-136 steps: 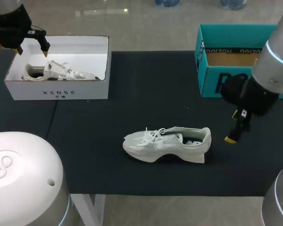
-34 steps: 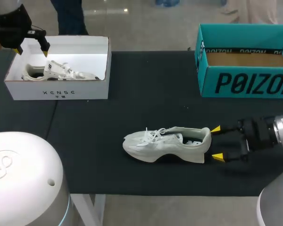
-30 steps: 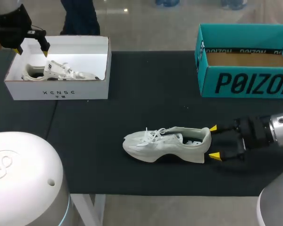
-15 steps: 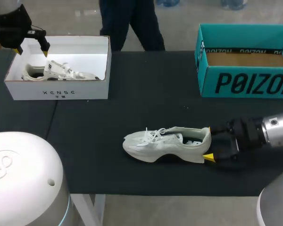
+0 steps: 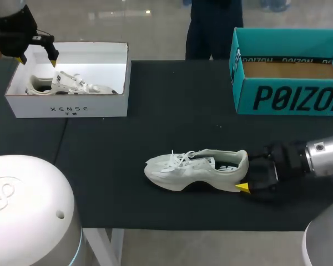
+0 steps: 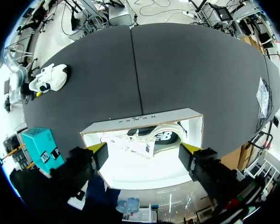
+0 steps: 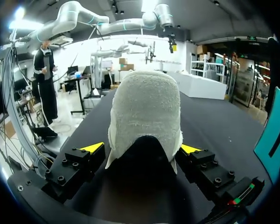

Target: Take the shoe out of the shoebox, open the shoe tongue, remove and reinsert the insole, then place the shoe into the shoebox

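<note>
Right wrist view: the shoe is now clasped at the heel by the right gripper, whose fingers were spread behind it earlier. It rests on the table, likely steadied for tongue-opening. Farther off, the left gripper is held open over the white shoebox.

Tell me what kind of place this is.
Likely a robot test bench: black table, white shoebox and teal shoebox, right gripper around the heel of a white sneaker.
</note>
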Available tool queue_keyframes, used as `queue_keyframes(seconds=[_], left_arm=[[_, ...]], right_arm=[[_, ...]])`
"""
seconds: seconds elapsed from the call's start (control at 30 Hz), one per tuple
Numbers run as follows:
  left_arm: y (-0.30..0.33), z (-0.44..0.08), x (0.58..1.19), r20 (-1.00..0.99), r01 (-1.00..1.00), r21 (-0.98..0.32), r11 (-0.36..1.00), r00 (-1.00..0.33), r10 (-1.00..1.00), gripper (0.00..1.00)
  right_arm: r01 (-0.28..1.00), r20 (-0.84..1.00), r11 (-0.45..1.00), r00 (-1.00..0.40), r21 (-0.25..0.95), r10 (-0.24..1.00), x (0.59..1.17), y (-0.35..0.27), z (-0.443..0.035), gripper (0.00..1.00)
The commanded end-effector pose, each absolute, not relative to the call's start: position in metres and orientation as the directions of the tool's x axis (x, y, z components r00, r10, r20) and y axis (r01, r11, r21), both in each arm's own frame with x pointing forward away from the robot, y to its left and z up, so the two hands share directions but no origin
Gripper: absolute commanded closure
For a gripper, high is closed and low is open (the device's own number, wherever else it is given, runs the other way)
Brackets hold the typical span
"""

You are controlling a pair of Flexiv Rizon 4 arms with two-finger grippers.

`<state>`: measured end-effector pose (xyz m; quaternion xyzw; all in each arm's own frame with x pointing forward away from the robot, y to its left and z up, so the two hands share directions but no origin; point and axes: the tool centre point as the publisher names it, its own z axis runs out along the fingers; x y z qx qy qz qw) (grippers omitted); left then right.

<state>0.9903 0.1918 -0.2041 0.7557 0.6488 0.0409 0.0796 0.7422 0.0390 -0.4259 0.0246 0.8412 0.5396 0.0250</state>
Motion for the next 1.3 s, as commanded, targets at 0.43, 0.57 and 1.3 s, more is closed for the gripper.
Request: queue_keyframes(seconds=[0.43, 0.57, 1.3], left_arm=[[0.192, -0.204, 0.990, -0.039, 0.974, 0.173, -0.147, 0.156, 0.987, 0.00], [0.192, -0.204, 0.990, -0.039, 0.974, 0.173, -0.147, 0.156, 0.987, 0.00], [0.141, -0.192, 0.937, -0.069, 0.971, 0.135, -0.197, 0.207, 0.976, 0.00]], right_arm=[[0.018, -0.004, 0.391, -0.998, 0.920, 0.057, 0.743, 0.048, -0.436, 0.97], [0.041, 0.019, 0.378, -0.998, 0.925, 0.063, 0.742, 0.049, -0.437, 1.00], [0.049, 0.029, 0.366, -0.998, 0.929, 0.059, 0.743, 0.048, -0.438, 1.00]])
